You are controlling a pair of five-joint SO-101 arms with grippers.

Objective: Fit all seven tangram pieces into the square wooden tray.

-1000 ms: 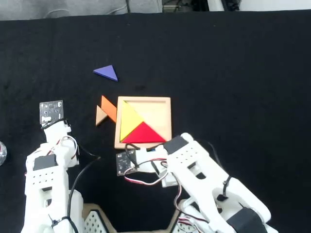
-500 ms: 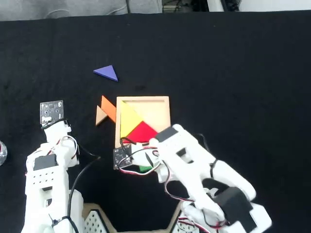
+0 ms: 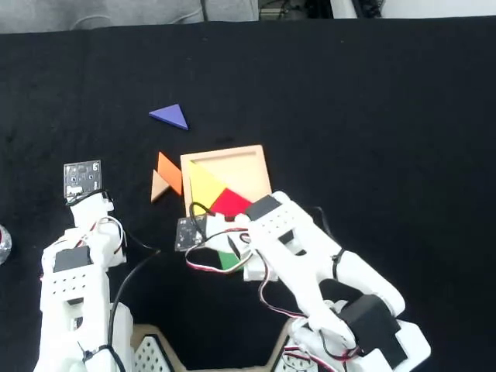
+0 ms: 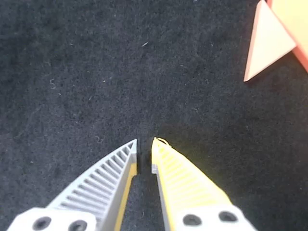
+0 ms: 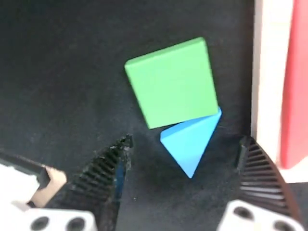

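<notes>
The high camera looks down over the whole table (image 3: 372,108). Both wrist cameras face it closely, the right sharing the tray (image 5: 264,57) rim.

right hand (image 5: 186,140) spread wide | green square (image 5: 171,82) touching blue triangle (image 5: 190,139) | tray (image 5: 263,67) beside

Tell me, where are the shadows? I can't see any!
High view: the black cloth hides nearly all shadows; the wooden tray looks bright. Right wrist view: the green square is evenly lit, without glare. Left wrist view: light catches lint specks on the cloth.
</notes>
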